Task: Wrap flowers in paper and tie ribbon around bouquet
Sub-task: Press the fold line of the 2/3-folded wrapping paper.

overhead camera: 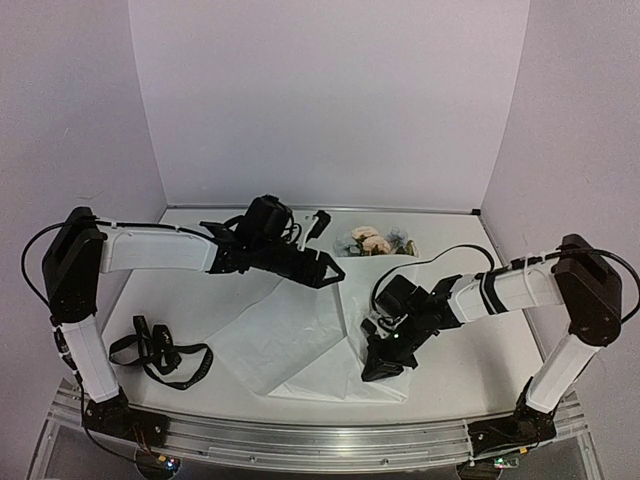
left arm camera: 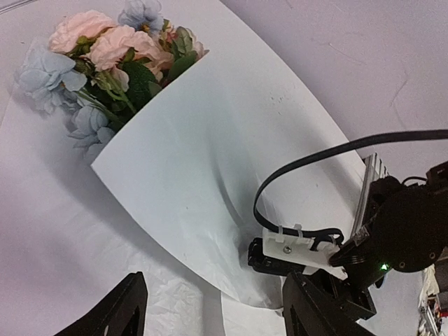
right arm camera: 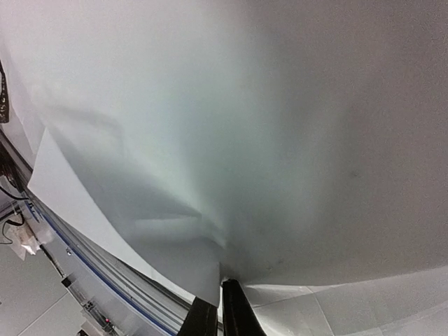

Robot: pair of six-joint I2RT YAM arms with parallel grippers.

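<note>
The flowers [left arm camera: 112,56], peach and pale blue blooms with green leaves, lie at the back of the table [overhead camera: 372,240]. A fold of the white paper [left arm camera: 224,161] curves over their stems, leaving the blooms showing at its wide end. More paper [overhead camera: 290,335] lies flat in the middle of the table. My left gripper [left arm camera: 217,315] hovers open above the fold, touching nothing, just left of the blooms [overhead camera: 335,272]. My right gripper [right arm camera: 218,318] is shut on the paper's edge at the narrow near end [overhead camera: 377,368]. The black ribbon [overhead camera: 160,350] lies loose at the front left.
A metal rail [overhead camera: 320,440] runs along the table's near edge, close under the right gripper. White walls close in the back and both sides. The right arm's black cable [left arm camera: 329,157] loops over the paper near its wrist.
</note>
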